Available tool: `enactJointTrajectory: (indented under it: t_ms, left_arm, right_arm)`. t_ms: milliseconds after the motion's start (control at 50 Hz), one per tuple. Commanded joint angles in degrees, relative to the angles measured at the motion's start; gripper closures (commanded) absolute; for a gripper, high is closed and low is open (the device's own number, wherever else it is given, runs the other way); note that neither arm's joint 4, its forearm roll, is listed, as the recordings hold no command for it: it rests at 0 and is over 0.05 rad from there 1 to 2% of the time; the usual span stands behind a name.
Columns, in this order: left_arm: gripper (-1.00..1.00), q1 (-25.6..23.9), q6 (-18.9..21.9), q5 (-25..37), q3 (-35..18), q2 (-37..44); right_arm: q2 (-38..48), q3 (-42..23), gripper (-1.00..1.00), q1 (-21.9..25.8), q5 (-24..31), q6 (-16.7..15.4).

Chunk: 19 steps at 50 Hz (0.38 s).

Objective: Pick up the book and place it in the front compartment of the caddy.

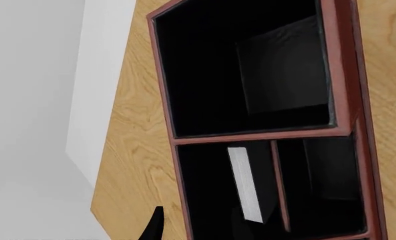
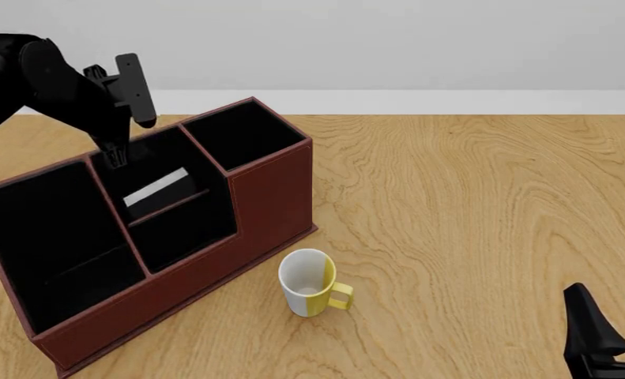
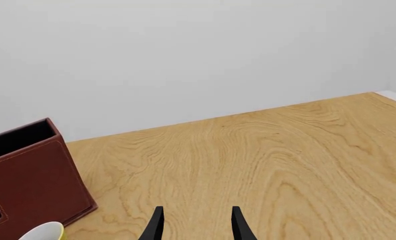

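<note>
Front view. Wood-grain table (image 2: 470,205), pale tan, bearing a reddish-brown leather-look caddy (image 2: 270,197) with stepped walls, stitched edges and matte black partitioned slots. Book (image 2: 156,189) tilted inside a middle slot, white page edges showing as a bright strip against the black lining; black covers barely distinguishable from the slot walls. Left gripper (image 2: 117,154) poised just above that slot at the end of a glossy black arm; jaws too dark and small here to judge their spacing. Cylindrical mug (image 2: 310,284), half white and half yellow with a yellow loop handle, upright just beside the caddy's low near wall. Right gripper (image 2: 612,332) at the lower right corner, well apart from everything, two tapered black fingers spread with bare table between them, nothing held.

Left wrist view. Looking down into the caddy (image 1: 167,95): one large square black compartment and two narrower ones divided by a thin reddish partition. Book (image 1: 245,184) leaning in the narrower slot, seen as a slim grey-white slab. One black pointed fingertip (image 1: 154,227) at the frame edge beside the caddy's outer wall; state of jaws cannot be told.

Right wrist view. Right gripper (image 3: 195,225) with jaws parted, empty, above smooth table (image 3: 265,150); caddy corner (image 3: 37,175) and mug rim (image 3: 41,232) near one edge.
</note>
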Motion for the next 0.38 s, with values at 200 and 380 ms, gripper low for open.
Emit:
enactJointTrajectory:
  t_ms: [200,380]
  left_arm:
    - [-1.00,-11.54,-9.71,13.54,-17.16,-2.63]
    - [-1.00,-16.23,-12.47,19.25,-22.90,-13.58]
  right_arm:
    - [-0.19,-0.28,-1.00,0.03,0.28,0.17]
    - [-0.26,-0.42,-1.00,0.15,0.34,-0.04]
